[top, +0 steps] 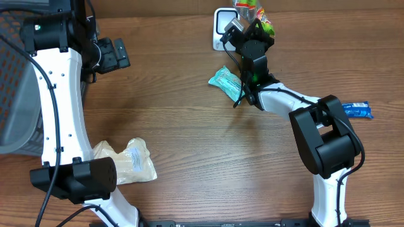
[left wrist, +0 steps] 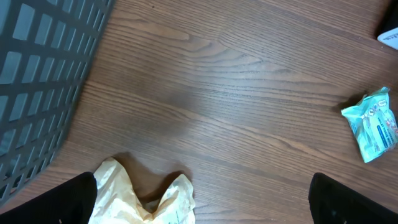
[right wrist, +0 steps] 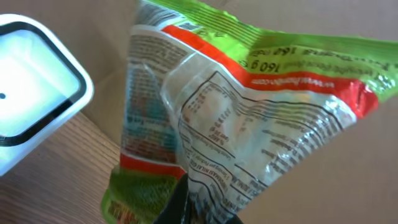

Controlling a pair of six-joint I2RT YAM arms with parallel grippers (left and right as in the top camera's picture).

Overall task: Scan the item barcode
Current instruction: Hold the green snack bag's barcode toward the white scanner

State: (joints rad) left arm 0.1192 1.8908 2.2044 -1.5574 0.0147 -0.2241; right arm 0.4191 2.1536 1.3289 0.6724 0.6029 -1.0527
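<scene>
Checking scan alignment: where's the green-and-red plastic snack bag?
Overhead, far edge: the green-and-red plastic snack bag is in the right gripper, right of the white scanner.

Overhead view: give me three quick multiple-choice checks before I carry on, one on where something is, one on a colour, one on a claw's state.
1. Where is the teal packet? A in the basket; B lying on the table; C held in a claw.
2. What colours is the bag in the right claw? A blue and white; B plain cream; C green and red.
3. How is the left claw? A open, empty; B shut on a packet; C shut, empty.

Answers: 1 B, it lies on the wood beside the right arm. 2 C, the right wrist view shows green film with red bands. 3 A, its fingers stand wide apart, gripping nothing.
</scene>
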